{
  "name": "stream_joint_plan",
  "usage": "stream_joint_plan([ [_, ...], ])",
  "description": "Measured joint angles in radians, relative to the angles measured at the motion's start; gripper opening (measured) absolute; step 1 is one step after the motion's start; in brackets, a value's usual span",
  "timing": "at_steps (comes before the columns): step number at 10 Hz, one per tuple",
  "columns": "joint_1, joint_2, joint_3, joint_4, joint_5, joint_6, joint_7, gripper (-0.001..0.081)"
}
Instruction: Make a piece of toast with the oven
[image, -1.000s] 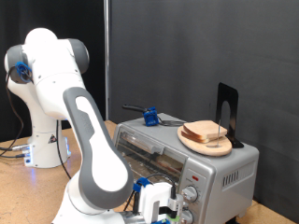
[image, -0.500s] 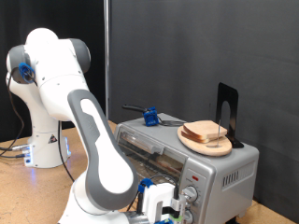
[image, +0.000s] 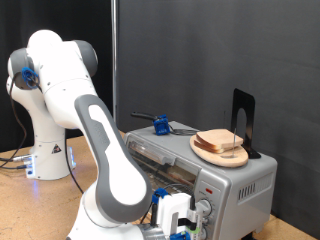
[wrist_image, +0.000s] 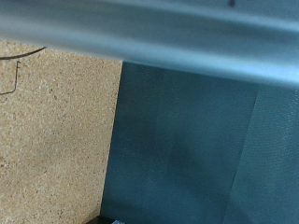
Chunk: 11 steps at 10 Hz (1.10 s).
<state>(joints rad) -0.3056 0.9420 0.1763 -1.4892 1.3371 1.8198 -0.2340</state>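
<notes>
The gripper (image: 180, 222) sits low in front of the oven (image: 200, 165), at the exterior view's bottom edge, its white body with blue parts close against the oven's front face beside the knobs (image: 204, 210). Its fingers are cut off by the frame edge and hidden behind the hand, so whether they are wide or narrow cannot be told, and nothing shows between them. The wrist view gives only a blurred grey metal band (wrist_image: 159, 33) very near the camera, a teal surface (wrist_image: 196, 149) beyond it, and a speckled wooden tabletop (wrist_image: 51, 140) to one side; no fingers appear there.

Just above the gripper is the oven's glass door (image: 160, 165), with the wire rack faintly visible behind it. Higher, on the oven's roof and well above the gripper, a round wooden plate (image: 203, 153) carries the piece of toast (image: 220, 141), stacked with other slices like it. Behind the plate stands a black upright bracket (image: 243, 118). Also on the roof, further toward the exterior view's left, lies a small blue block (image: 159, 125) with a dark rod (image: 143, 116).

The white arm (image: 95, 140) arches from its base (image: 45, 155) down to the gripper.
</notes>
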Motion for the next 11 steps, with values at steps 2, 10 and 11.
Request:
stream_joint_plan([
  [2, 0.0, -0.006, 0.002, -0.008, 0.008, -0.001, 0.0, 0.0383],
  [10, -0.01, -0.039, 0.009, -0.068, 0.085, 0.034, -0.22, 0.0101],
  [11, -0.018, -0.045, 0.016, -0.086, 0.115, 0.033, -0.347, 0.0101],
])
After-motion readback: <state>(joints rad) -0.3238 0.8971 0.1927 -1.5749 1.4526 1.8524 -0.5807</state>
